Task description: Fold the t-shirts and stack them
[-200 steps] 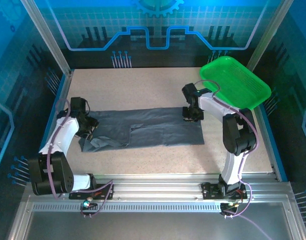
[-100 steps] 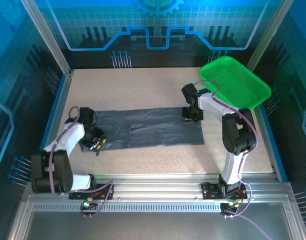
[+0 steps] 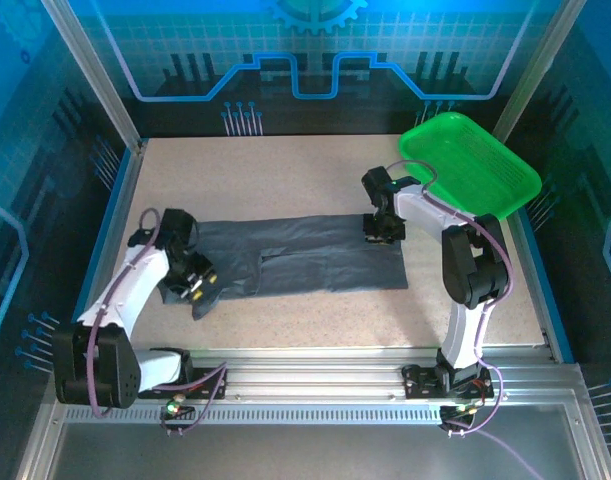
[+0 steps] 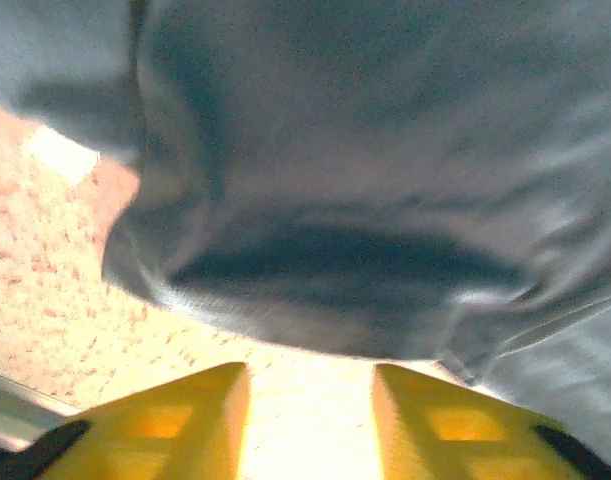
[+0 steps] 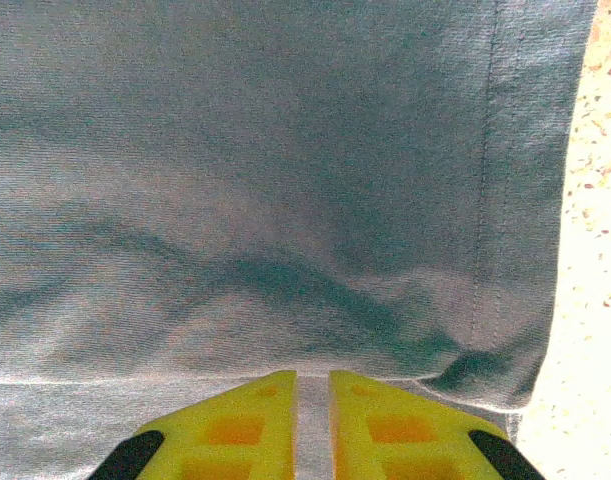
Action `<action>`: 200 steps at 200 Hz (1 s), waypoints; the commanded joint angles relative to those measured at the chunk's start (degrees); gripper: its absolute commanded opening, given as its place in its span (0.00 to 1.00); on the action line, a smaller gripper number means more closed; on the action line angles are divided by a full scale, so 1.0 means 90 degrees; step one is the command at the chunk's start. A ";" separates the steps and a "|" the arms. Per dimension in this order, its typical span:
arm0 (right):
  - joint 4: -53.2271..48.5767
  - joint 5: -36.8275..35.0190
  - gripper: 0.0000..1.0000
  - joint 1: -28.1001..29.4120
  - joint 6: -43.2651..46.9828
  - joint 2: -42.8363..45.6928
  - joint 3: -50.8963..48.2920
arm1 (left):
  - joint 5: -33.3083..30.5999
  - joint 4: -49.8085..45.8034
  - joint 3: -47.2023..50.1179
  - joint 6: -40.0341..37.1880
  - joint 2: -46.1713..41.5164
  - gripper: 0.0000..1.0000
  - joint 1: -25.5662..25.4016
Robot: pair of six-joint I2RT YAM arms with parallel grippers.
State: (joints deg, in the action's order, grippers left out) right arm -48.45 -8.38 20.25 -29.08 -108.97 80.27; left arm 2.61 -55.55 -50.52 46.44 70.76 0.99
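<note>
1. Since a second ago, the left gripper has swung off the far side of the shirt's left end and come toward the near edge of the table. The right gripper hasn't budged.
2. The t-shirt lies as a long narrow strip across the middle of the table, left to right. Its left end is a bit rumpled.
3. On the left wrist cam the yellow fingers are spread apart. There's bare table between them and a puffy cloth edge just ahead, so nothing's grabbed yet.
4. The right fingers are nearly together at the shirt's far-right corner, beside the hem. There's cloth below the slit and ripples running off it, but it doesn't look pinched to me.
5. My read is that they're mid-fold, lining up for the crosswise fold. Next, the left needs to slide under that loose edge, close on it, then carry it over toward the right end.
6. There's plenty of open table on the far side and some near the front rail. The green tray sits at the far-right corner just behind the right arm, so that side is tighter.
</note>
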 commanded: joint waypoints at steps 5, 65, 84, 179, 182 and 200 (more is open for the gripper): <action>0.0127 0.0174 0.17 0.0012 0.0018 0.0110 -0.0100 | -0.0481 0.0189 -0.0271 -0.0190 0.0068 0.42 0.0865; 0.0074 0.0717 0.23 -0.0389 -0.0001 -0.0375 0.0004 | -0.0028 0.2203 0.0127 -0.0961 0.1196 0.46 0.1996; 0.0107 0.0775 0.25 -0.0424 0.0018 -0.0375 0.0035 | 0.0106 0.2658 0.0369 -0.1232 0.1220 0.46 0.2038; 0.0080 0.0865 0.26 -0.0423 0.0048 -0.0544 0.0209 | 0.0452 0.3681 0.1024 -0.1349 0.1594 0.38 0.2035; 0.0080 0.0868 0.26 -0.0425 0.0048 -0.0542 0.0220 | 0.0448 0.3677 0.1027 -0.1359 0.1611 0.38 0.2038; 0.0056 0.0864 0.26 -0.0428 0.0041 -0.0549 0.0258 | 0.0356 0.3615 0.1015 -0.1370 0.1641 0.35 0.2038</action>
State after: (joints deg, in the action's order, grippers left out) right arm -47.31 -1.41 16.69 -29.06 -113.27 80.64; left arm 5.45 -23.51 -41.89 35.81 84.66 19.07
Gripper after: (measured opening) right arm 0.262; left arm 0.364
